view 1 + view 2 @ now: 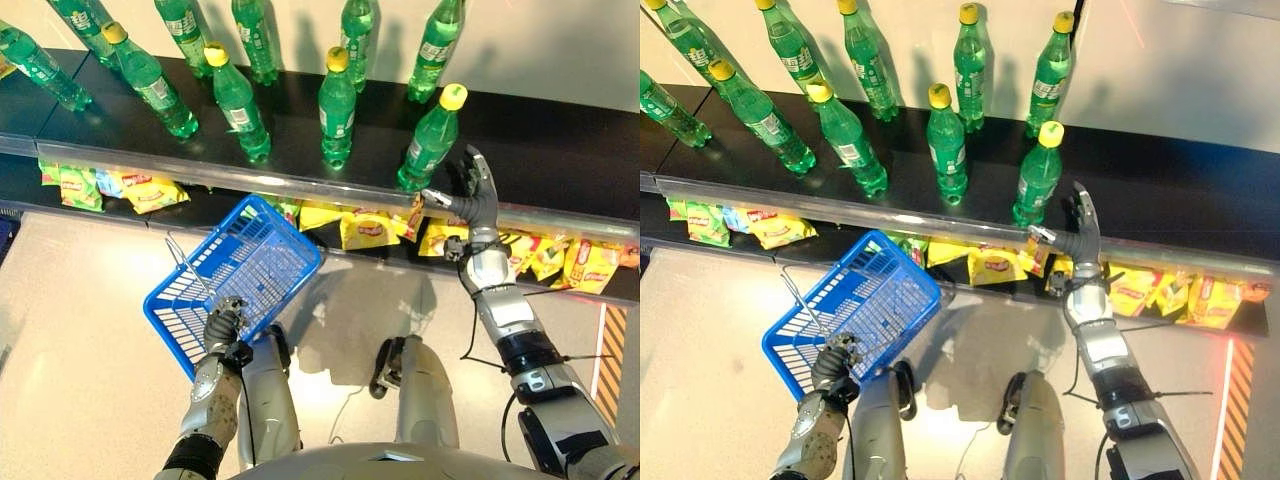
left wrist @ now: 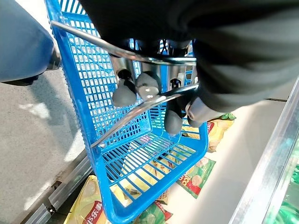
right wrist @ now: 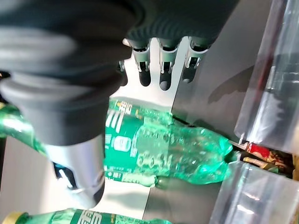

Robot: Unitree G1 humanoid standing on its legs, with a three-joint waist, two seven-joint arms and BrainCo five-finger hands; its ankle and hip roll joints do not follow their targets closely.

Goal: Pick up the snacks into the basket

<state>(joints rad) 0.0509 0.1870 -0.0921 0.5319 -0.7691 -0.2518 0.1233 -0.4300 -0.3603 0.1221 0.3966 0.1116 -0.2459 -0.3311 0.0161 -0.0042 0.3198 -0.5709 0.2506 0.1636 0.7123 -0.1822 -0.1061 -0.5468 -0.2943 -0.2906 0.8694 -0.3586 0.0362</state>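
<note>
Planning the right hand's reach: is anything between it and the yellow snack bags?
Yes. The right hand is up at the top shelf beside a green plastic bottle; the shelf's clear front rail overhangs the yellow snack bags lying beneath it.

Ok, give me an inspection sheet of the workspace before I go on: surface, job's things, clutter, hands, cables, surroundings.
Surface: dark upper shelf with a clear front rail; lower shelf beneath it.
Job's things: yellow snack bags lie along the lower shelf; blue basket hangs tilted in front, no snack seen in it.
Also job's things: green bottles with yellow caps stand on the upper shelf.
Hands: left hand curled round the basket's wire handle; right hand raised at the upper shelf's edge beside a bottle, fingers straight, holding nothing.
Cables: thin black ones hang loose along the right arm; a thin pale one lies on the floor between the legs.
Surroundings: pale floor; striped floor marking.
</note>
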